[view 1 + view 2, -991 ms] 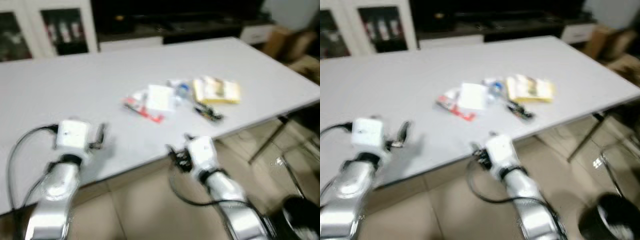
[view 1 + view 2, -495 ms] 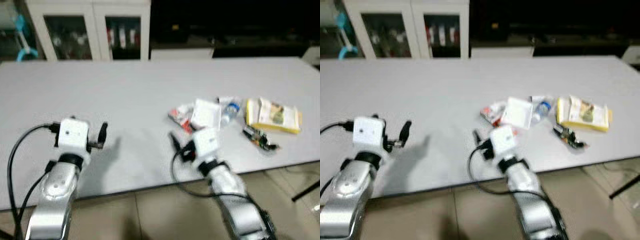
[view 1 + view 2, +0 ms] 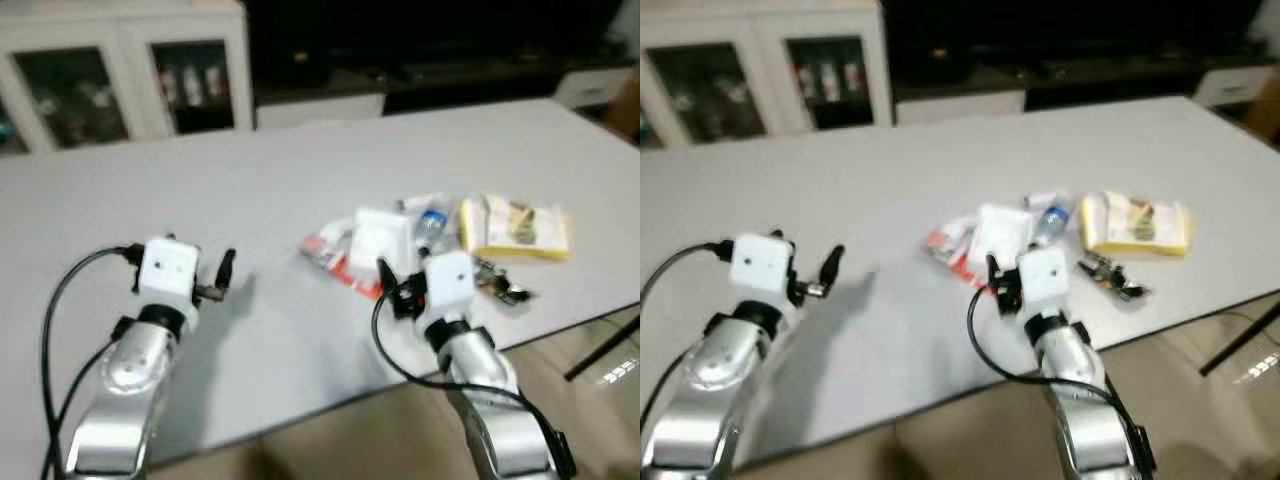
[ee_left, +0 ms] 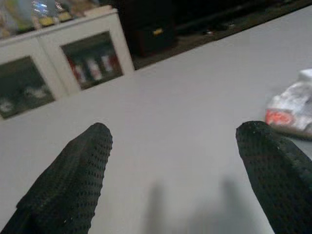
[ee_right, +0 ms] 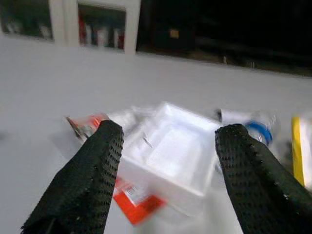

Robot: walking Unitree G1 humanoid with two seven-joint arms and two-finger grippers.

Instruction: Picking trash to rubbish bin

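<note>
A heap of trash lies on the white table (image 3: 300,170): a white foam tray (image 3: 378,235), a red and white wrapper (image 3: 335,262), a crushed clear bottle with a blue cap (image 3: 430,222), a yellow packet (image 3: 515,226) and a small dark wrapper (image 3: 497,285). My right gripper (image 3: 388,283) is open just in front of the foam tray (image 5: 168,151), its fingers (image 5: 92,180) spread on either side of it in the right wrist view. My left gripper (image 3: 226,270) is open over bare table, well left of the trash. The red wrapper (image 4: 287,112) shows beyond the left gripper's fingertips (image 4: 92,146).
White glass-door cabinets (image 3: 120,85) and a dark low unit (image 3: 420,50) stand behind the table. The table's near edge runs just under my arms, with tan floor (image 3: 590,420) below at the right and a dark table leg (image 3: 600,345).
The camera has swung, shifting the whole scene. My right gripper has come forward over the table edge and now stands right at the foam tray. The left arm has shifted a little across the table and is still moving.
</note>
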